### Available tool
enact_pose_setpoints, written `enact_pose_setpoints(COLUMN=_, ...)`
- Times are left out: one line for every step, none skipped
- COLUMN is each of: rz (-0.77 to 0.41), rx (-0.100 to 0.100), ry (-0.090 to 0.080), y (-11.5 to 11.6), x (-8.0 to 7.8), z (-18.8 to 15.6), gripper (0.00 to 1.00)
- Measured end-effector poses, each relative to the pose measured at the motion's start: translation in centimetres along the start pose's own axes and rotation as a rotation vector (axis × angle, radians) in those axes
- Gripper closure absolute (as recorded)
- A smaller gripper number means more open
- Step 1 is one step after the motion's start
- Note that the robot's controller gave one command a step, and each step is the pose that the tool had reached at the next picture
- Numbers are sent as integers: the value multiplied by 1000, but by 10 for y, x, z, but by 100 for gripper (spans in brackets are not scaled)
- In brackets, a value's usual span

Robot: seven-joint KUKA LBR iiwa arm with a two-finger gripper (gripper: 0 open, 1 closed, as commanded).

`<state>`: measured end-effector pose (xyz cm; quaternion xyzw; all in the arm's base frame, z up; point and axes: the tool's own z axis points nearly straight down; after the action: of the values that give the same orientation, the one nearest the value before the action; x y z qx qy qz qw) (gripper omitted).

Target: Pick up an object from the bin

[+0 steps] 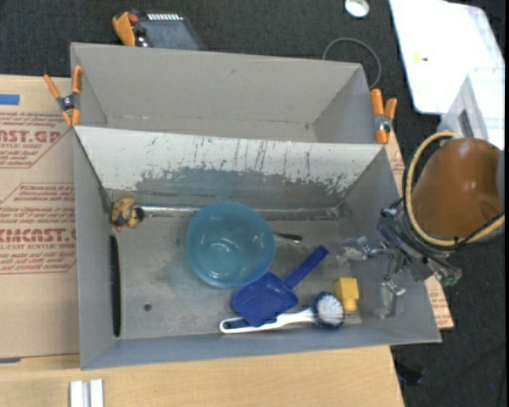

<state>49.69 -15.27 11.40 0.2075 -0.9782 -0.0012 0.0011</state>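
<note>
My gripper (374, 275) is low at the bin's right side, against the right wall, its two metal fingers spread open with nothing between them. Just left of it lies a small yellow block (348, 292). Below that block is a white-handled brush (271, 320) with a round blue and white head. A blue scoop (271, 295) lies across the brush handle, its handle pointing up and to the right toward the gripper. A light blue bowl (229, 244) stands upright in the middle of the bin floor.
A black stick (114, 283) lies along the left wall. A small tan and yellow figure (125, 214) sits in the back left corner, with a thin metal rod (237, 213) running along the back wall's foot. The arm with its orange dome hangs over the right rim.
</note>
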Motion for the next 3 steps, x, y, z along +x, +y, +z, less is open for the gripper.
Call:
enact_pose_setpoints(rz=-357, rx=-10, ry=-5, y=10, x=-16, z=36, gripper=0)
enact_pose_setpoints(rz=18, rx=2, ry=-3, y=4, x=-13, z=44, gripper=100)
enact_pose_setpoints(rz=18, rx=2, ry=-3, y=4, x=-13, z=44, gripper=100)
